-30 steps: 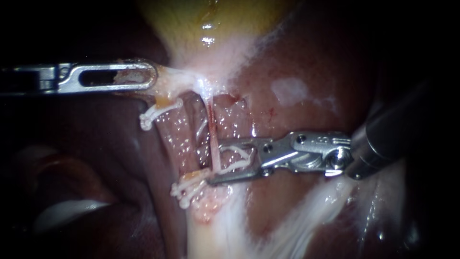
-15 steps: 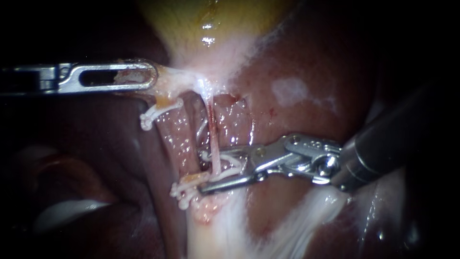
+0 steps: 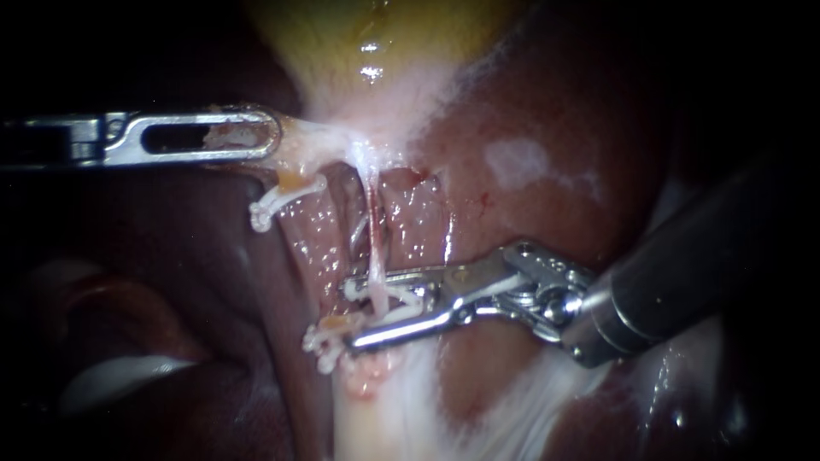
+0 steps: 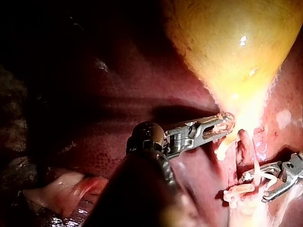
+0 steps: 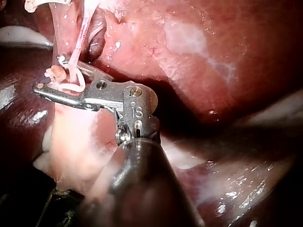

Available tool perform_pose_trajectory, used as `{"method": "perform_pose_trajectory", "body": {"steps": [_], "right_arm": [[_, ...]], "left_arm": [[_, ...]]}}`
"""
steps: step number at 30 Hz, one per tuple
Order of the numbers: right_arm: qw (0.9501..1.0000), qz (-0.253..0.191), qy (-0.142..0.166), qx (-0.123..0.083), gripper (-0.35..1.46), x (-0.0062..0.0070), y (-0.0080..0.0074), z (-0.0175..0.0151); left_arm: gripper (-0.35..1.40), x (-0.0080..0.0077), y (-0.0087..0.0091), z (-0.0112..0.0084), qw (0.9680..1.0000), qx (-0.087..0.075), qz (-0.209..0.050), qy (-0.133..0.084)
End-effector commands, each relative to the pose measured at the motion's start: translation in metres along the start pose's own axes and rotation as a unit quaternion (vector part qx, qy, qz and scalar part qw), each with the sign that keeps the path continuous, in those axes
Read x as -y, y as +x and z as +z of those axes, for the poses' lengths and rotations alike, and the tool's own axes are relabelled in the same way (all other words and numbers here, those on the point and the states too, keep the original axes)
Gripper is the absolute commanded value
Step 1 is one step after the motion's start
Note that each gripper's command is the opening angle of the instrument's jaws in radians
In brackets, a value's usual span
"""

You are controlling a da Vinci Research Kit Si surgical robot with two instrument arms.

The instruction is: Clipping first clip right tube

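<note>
My left instrument point(image 3: 269, 137) comes in level from the left, its slotted jaws shut on pale tissue at the neck of the yellow gallbladder point(image 3: 376, 34); its own camera shows the same hold point(image 4: 227, 124). From that neck a thin pink right tube point(image 3: 373, 243) runs down. My right instrument point(image 3: 348, 314) reaches in from the right. Its jaws stand apart, carry a white clip point(image 3: 401, 294) and straddle the tube. The right wrist view shows the tube crossing inside the clip point(image 5: 71, 80).
Three white clips sit on the stumps of the cut left tube point(image 3: 312, 248), one high point(image 3: 273, 205) and two low point(image 3: 329, 337). Dark red liver point(image 3: 530, 111) surrounds the field. Pale fatty tissue point(image 3: 376, 410) runs below the jaws.
My right instrument has slid left, so the clip and jaw tips now reach past the thin tube. Its jaws stand a little closer together. The left instrument has held still.
</note>
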Motion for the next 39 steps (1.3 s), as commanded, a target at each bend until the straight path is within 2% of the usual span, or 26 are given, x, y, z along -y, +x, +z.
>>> {"method": "perform_pose_trajectory", "body": {"steps": [1,6,12,25,27,32,35,39], "right_arm": [[1.0000,0.002,0.006,-0.004,0.45,0.0001,0.0000,0.0000],[0.9995,0.018,0.023,-0.012,0.45,0.0006,-0.0001,0.0003],[0.9989,0.035,0.029,-0.006,0.42,0.0014,-0.0003,0.0008],[0.9988,0.040,0.028,-0.007,0.34,0.0012,-0.0006,0.0012],[0.9989,0.039,0.025,-0.010,0.25,0.0012,-0.0006,0.0012],[0.9977,0.066,0.006,-0.015,-0.34,0.0008,-0.0005,0.0007],[0.9964,0.084,0.000,-0.015,-0.35,0.0005,-0.0005,0.0003],[0.9964,0.083,0.000,-0.014,-0.35,0.0005,-0.0008,0.0001]], "left_arm": [[-0.35,0.0000,0.0000,0.0000,1.0000,0.000,0.000,0.000],[-0.35,0.0000,0.0000,0.0000,1.0000,0.000,0.000,0.000],[-0.35,0.0000,0.0000,0.0001,1.0000,0.000,0.000,0.000],[-0.35,0.0000,0.0000,0.0002,1.0000,0.000,0.000,0.000],[-0.35,0.0000,0.0000,0.0002,1.0000,0.000,0.000,0.000],[-0.35,0.0000,0.0000,0.0001,1.0000,0.000,0.000,0.000],[-0.35,0.0000,0.0000,0.0002,1.0000,0.000,0.000,0.000],[-0.35,0.0000,0.0000,0.0002,1.0000,0.000,0.000,0.000]]}}
